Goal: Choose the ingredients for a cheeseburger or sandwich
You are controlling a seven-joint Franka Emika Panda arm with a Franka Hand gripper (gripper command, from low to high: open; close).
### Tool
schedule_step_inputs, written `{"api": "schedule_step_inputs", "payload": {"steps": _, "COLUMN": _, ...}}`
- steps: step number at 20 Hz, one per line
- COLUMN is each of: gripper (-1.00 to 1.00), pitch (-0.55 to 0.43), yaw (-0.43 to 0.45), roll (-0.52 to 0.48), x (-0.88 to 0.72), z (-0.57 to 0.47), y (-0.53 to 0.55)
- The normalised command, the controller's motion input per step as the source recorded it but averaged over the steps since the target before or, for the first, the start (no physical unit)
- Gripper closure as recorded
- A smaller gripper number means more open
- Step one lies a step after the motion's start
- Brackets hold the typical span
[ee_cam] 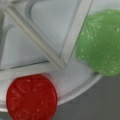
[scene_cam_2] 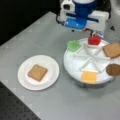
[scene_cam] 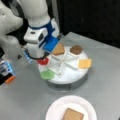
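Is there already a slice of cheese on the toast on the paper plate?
No, the toast on the paper plate is bare, and the cheese square lies in the divided tray.

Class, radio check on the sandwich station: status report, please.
Tool low over tomato disc on divided tray, holding nothing seen. One toast square on paper plate. Lettuce, cheese, patty, second toast in tray.

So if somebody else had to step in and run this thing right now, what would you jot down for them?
Gripper: hanging just over the tomato disc at the divided tray's edge, holding nothing visible.
In the tray: tomato, lettuce, one toast square, patty, cheese.
Done: one toast lies on the paper plate.
Left: the tray's other pieces are unstacked.
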Motion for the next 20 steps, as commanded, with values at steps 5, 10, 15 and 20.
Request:
{"api": "schedule_step_inputs", "payload": {"steps": 5, "gripper": -1.00, "pitch": 0.165, "yaw": -0.343, "roll": 0.369, "x": 0.20, "z": 0.16, "y": -0.28}}
{"api": "schedule_step_inputs", "payload": {"steps": 10, "gripper": -1.00, "pitch": 0.190, "yaw": -0.295, "roll": 0.395, "x": 0.25, "z": 0.02, "y": -0.33}}
{"api": "schedule_step_inputs", "payload": {"steps": 15, "gripper": -1.00, "pitch": 0.176, "yaw": -0.115, "roll": 0.506, "x": 0.31, "z": 0.08, "y": -0.19}}
{"api": "schedule_step_inputs", "payload": {"steps": 20, "gripper": -1.00, "pitch": 0.156, "yaw": 0.121, "roll": 0.475, "x": 0.30, "z": 0.12, "y": -0.16}}
